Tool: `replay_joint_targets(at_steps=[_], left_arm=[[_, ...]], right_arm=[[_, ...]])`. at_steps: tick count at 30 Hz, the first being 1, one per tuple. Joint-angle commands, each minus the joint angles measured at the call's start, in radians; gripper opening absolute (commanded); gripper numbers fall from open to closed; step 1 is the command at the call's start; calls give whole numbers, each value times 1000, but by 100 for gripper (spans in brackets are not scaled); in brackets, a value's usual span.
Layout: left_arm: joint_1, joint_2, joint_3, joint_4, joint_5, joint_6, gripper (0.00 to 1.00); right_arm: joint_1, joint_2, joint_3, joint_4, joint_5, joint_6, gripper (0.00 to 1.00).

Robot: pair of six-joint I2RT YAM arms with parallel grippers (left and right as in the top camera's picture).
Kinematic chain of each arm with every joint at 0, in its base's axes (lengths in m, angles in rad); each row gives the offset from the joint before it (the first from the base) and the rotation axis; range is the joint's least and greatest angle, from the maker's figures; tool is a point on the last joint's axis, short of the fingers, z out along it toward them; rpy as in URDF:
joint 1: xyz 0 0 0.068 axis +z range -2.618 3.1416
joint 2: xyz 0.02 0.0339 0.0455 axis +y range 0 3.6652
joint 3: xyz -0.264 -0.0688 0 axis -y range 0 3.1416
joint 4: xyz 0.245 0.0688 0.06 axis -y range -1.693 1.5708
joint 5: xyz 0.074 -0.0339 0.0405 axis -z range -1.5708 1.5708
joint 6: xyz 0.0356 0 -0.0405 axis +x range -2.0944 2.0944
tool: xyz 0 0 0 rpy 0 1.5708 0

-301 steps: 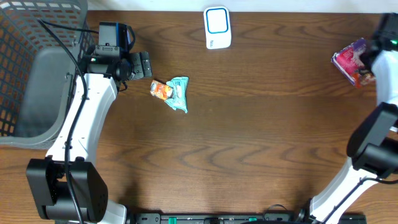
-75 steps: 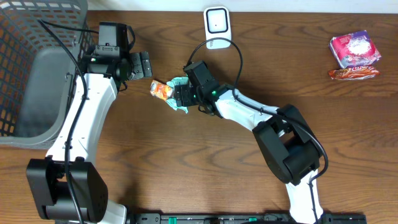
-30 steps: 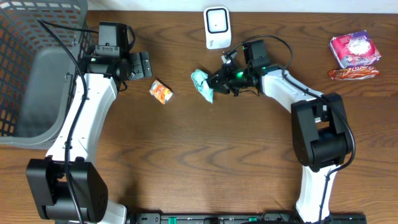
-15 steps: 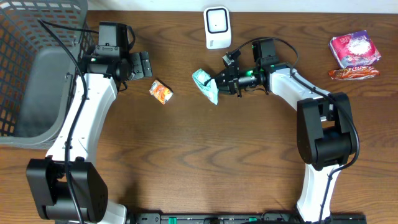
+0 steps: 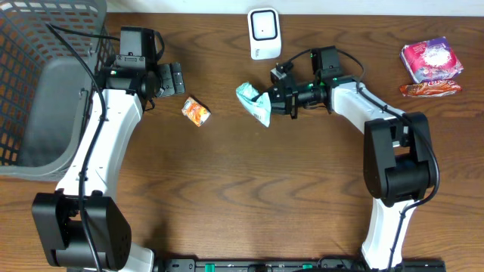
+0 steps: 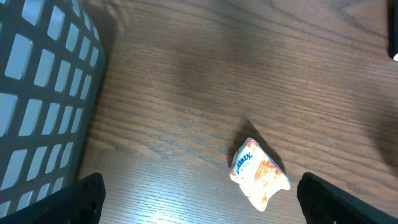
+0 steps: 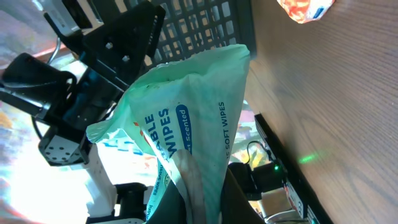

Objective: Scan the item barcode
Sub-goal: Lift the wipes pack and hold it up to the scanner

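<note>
**Wipes packet in right grip, short of the scanner**

Overhead view: The right gripper (image 5: 271, 101) is clamped on one end of the teal wipes packet (image 5: 253, 103), which is near the middle of the table (image 5: 249, 204). The scanner (image 5: 265, 33) stands at the far edge, almost straight beyond the packet and well apart from it. The packet's long axis runs diagonally, its free end pointing away from the scanner toward the near left. The right arm is much the nearer to the scanner and already has the item. By judgement, the coming move is a carry toward the far edge, with a turn of the packet's face to the scanner window. The left gripper (image 5: 178, 78) is spread wide and empty, beside the basket (image 5: 30, 45).

Count:
- one scanner
- one wipes packet
- one orange snack packet (image 5: 197, 112)
- one pink box (image 5: 431, 60)
- one red bar (image 5: 429, 89)
- one basket
- two arms

Left wrist view: The left jaws stand far apart at the lower corners with nothing between them. The single orange snack packet lies on the wood ahead, not touched. The basket wall fills the left side.

Right wrist view: The wipes packet is pinched at its lower end and appears to be clear of the table. The printed face reads "WIPES". No barcode shows on the side toward this camera
</note>
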Motion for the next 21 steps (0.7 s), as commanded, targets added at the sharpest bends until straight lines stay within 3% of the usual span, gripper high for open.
replay_joint_targets(at_steps=[1,21], left_arm=[[5,8,-3,-2,-10,9,98],[5,8,-3,-2,-10,9,98]], right_arm=[[-13,-37,-1,-1,-45,14,2],[-14,-37,-1,7,-9,14,2]])
